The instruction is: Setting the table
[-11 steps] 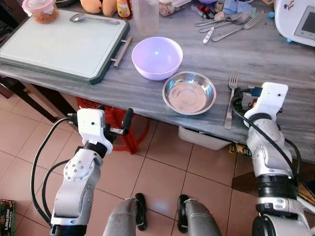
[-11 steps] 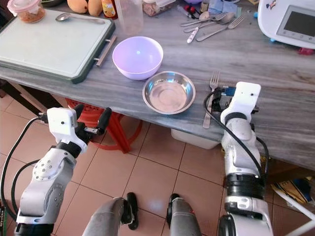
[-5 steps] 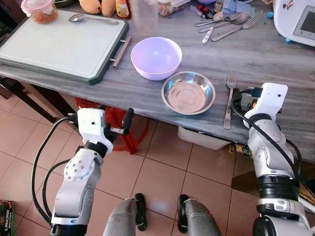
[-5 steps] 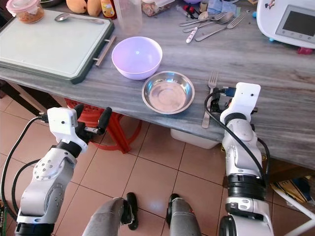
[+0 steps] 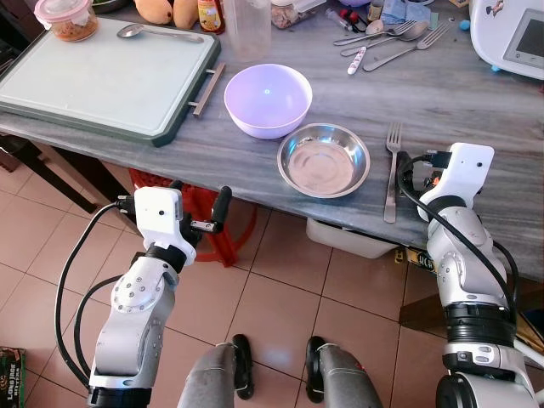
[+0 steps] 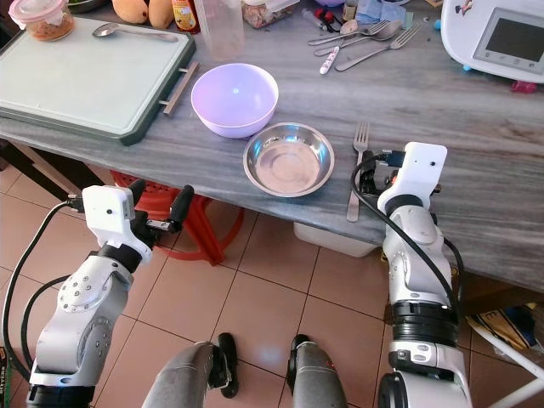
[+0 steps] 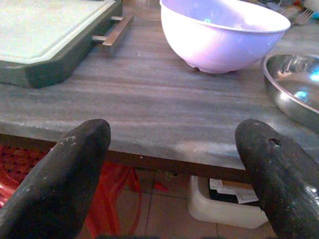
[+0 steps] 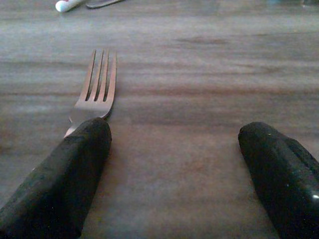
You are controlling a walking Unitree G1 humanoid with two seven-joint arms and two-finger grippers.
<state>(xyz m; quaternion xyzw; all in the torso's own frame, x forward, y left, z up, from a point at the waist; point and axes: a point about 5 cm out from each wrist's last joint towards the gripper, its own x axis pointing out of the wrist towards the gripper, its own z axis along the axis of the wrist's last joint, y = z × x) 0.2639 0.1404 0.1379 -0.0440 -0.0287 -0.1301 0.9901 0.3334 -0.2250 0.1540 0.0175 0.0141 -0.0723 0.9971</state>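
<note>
A lilac bowl (image 5: 268,99) and a steel bowl (image 5: 324,159) stand side by side near the front edge of the grey wooden table (image 5: 476,102). A fork (image 5: 390,170) lies on the table just right of the steel bowl, tines pointing away from me. My right gripper (image 8: 174,169) rests open on the table right beside the fork; one finger (image 8: 65,179) covers the fork's handle (image 8: 97,89) in the right wrist view. My left gripper (image 5: 200,219) is open and holds nothing, in front of the table edge, facing the lilac bowl (image 7: 219,35).
A green-rimmed cutting board (image 5: 102,72) with a spoon (image 5: 157,32) and a pink-lidded container (image 5: 68,19) fills the table's left. Loose cutlery (image 5: 391,38), a clear cup (image 5: 249,25) and a white appliance (image 5: 514,34) stand at the back. A red stool (image 5: 200,204) and white bin (image 5: 348,238) sit underneath.
The whole view has shifted slightly, so the camera moved. The right gripper has moved slightly left and the fork's tines have turned slightly towards the steel bowl; the bowls have not visibly changed.
</note>
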